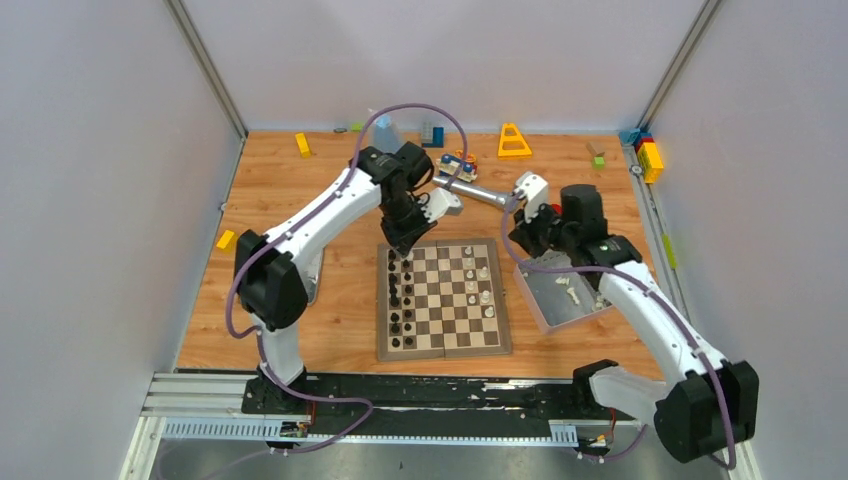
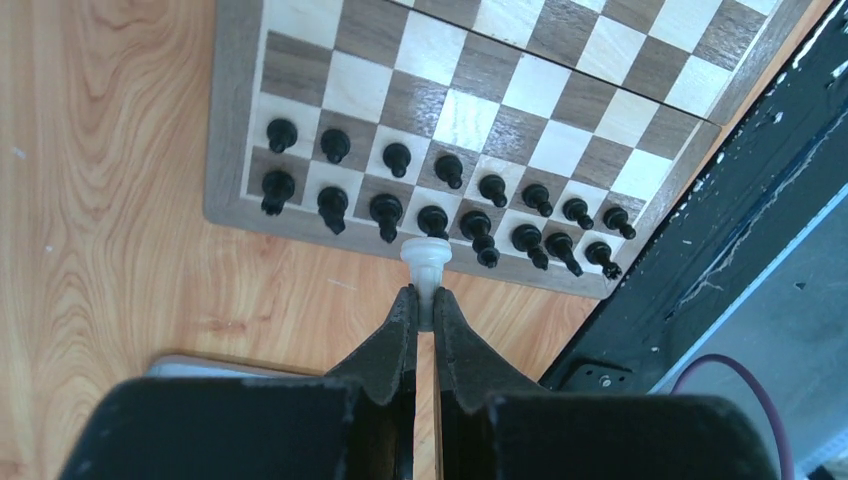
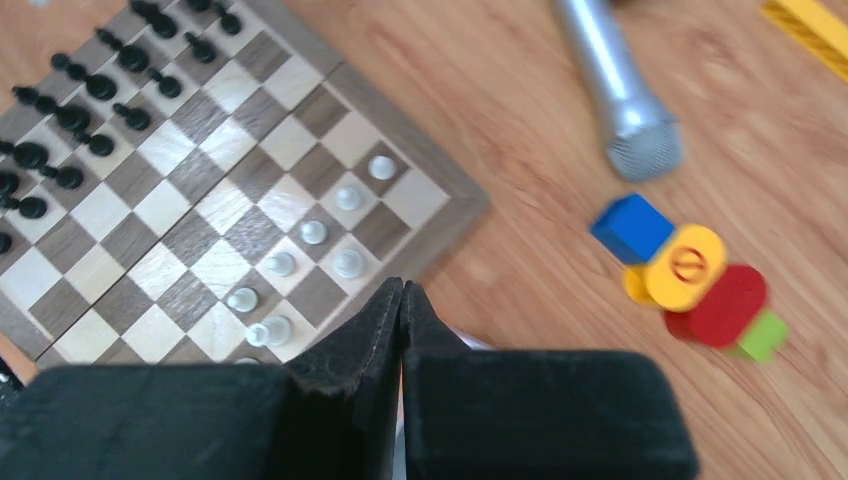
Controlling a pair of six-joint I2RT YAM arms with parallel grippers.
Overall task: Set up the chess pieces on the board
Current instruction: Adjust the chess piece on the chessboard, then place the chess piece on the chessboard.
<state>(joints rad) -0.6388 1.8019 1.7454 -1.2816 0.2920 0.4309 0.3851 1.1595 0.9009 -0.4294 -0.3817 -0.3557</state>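
Left gripper (image 2: 425, 300) pinches a white piece (image 2: 426, 258) by its stem, jaws narrow around it, hanging just off the tan rim of the board (image 2: 232, 150) in the lower middle of the left wrist view (overhead, that is the board's upper left corner). Beside it the black pieces (image 2: 449, 170) stand complete in two full rows along the board's left side. Across the bare middle squares, eight white pieces (image 3: 313, 232) stand on the right side, in two ragged, unfinished rows. Further right, the right gripper (image 3: 402, 295) is pressed closed with nothing visible between its fingers. At the overhead frame's right, the tin (image 1: 545, 297) holds a few more white pieces (image 1: 570, 292). By my reckoning the white side is about half done; the carried piece belongs across the board.
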